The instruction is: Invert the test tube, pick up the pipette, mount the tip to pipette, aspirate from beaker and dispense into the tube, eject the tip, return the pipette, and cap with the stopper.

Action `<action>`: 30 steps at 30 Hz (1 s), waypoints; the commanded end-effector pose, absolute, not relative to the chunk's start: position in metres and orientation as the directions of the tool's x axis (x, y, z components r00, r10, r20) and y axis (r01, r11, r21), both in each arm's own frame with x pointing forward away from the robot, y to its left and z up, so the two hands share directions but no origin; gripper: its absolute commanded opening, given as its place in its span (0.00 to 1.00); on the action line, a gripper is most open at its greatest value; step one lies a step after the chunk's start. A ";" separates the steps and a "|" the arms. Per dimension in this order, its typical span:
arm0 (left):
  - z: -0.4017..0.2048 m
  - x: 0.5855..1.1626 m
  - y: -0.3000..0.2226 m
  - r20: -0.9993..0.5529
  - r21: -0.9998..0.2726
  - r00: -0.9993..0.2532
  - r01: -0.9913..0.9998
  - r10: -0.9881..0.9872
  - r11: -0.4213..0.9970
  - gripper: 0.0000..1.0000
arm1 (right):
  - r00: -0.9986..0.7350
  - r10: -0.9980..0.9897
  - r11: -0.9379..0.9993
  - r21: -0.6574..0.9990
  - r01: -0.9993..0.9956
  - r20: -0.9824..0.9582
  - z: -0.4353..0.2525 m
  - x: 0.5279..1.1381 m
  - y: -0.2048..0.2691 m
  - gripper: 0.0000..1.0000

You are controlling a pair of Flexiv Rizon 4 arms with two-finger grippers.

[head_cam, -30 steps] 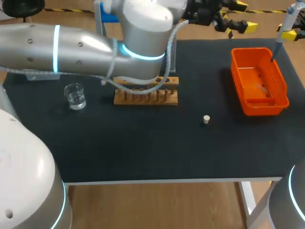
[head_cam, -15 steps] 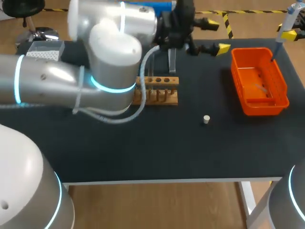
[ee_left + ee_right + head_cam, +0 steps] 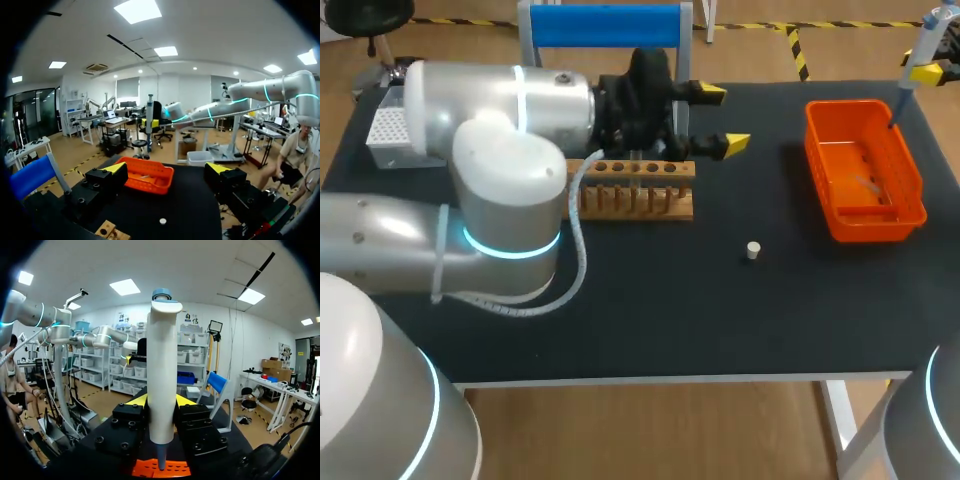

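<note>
the spread left hand (image 3: 721, 118) hangs by the rack (image 3: 645, 198), its arm hiding part of the rack. the right hand (image 3: 161, 401), cut off at the desk's (image 3: 720, 320) far right corner, pinches the pipette (image 3: 161, 365).

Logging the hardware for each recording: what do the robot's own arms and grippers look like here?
The left arm has rounded silver-grey links with glowing cyan rings at the joints and a grey cable looped alongside. The left gripper and right gripper are black and blocky, with bright yellow fingertips.
</note>
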State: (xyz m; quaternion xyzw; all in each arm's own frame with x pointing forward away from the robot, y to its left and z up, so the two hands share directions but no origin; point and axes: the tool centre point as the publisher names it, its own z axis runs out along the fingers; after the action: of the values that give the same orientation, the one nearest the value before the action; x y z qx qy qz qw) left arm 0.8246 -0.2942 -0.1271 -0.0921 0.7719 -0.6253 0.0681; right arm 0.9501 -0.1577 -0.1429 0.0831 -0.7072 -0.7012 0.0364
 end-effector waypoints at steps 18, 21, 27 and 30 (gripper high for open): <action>-0.134 0.837 -0.242 -0.017 -0.999 -0.978 0.007 -0.206 0.049 1.00 | -0.983 -0.172 0.005 0.998 -0.067 -0.065 -0.142 0.951 -0.159 0.00; -0.133 0.836 -0.243 -0.017 -0.998 -0.977 0.004 -0.213 0.060 1.00 | -0.983 -0.172 0.005 0.998 -0.067 -0.065 -0.142 0.951 -0.159 0.00; -0.132 0.835 -0.244 -0.012 -0.996 -0.974 -0.008 -0.227 0.084 1.00 | -0.983 -0.172 0.005 0.998 -0.067 -0.065 -0.142 0.951 -0.159 0.00; -0.132 0.835 -0.244 -0.012 -0.996 -0.974 -0.008 -0.227 0.084 1.00 | -0.983 -0.172 0.005 0.998 -0.067 -0.065 -0.142 0.951 -0.159 0.00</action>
State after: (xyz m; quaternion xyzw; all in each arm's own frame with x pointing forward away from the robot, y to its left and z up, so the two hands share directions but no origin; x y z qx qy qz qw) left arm 0.8350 -0.2420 -0.1308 -0.0796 0.7332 -0.6706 0.0800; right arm 0.9501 -0.1577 -0.1429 0.0831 -0.7072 -0.7012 0.0364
